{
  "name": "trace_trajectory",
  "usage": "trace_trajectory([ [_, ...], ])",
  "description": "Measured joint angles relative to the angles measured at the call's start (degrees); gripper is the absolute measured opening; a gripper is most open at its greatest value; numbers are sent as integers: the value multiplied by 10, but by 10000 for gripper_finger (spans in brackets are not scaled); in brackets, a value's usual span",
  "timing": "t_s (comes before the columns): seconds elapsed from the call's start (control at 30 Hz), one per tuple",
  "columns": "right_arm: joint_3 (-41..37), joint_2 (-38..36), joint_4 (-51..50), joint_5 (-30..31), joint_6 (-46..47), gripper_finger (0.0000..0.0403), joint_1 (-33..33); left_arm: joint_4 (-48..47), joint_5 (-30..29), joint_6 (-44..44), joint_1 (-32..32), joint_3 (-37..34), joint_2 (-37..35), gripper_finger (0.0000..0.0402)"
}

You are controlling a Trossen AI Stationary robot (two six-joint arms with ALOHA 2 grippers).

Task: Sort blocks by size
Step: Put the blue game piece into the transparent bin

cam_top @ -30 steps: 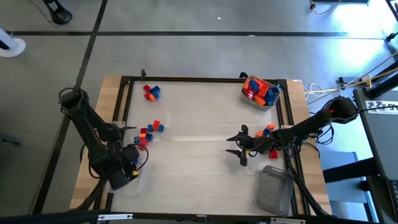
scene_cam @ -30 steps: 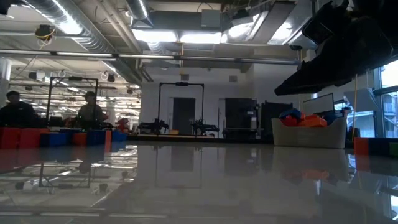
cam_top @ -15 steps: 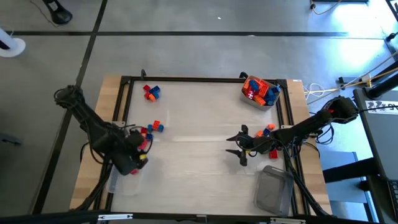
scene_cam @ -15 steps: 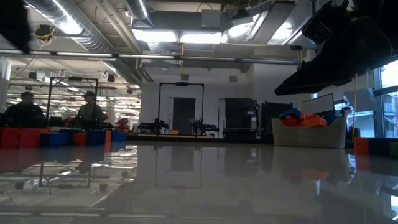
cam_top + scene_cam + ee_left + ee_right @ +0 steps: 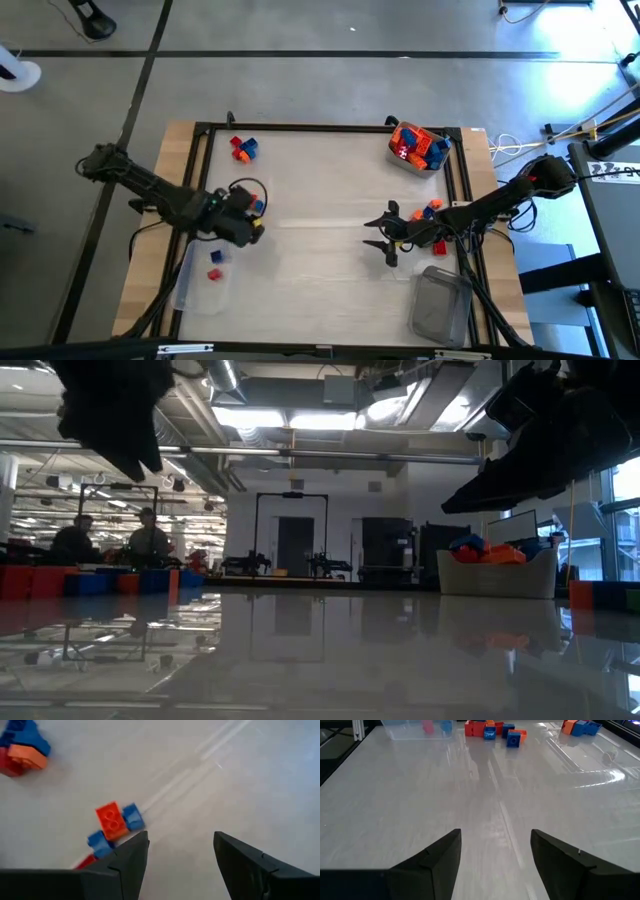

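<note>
High view shows the left gripper [image 5: 252,228], fingers wide and empty, just beside the blocks [image 5: 250,205] at its twelve o'clock: I'd centre over a single brick before closing.

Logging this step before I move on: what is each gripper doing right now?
Left gripper: open, holding nothing, above the blocks on the table's left side.
Right gripper: open, empty, over bare table.
</note>
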Motion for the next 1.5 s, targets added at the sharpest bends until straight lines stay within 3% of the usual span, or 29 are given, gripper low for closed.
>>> trace_trajectory([
  [0.23,0,0,-2,0,0,237,0,13,1,10,76,-37,0,212],
  [0.47,0,0,-2,0,0,237,0,112,9,63,112,-83,0,212],
  [1.07,0,0,-3,1,0,237,0,223,28,64,136,-179,0,211],
  [1.5,0,0,-3,1,-1,237,0,313,28,112,162,-231,0,211],
])
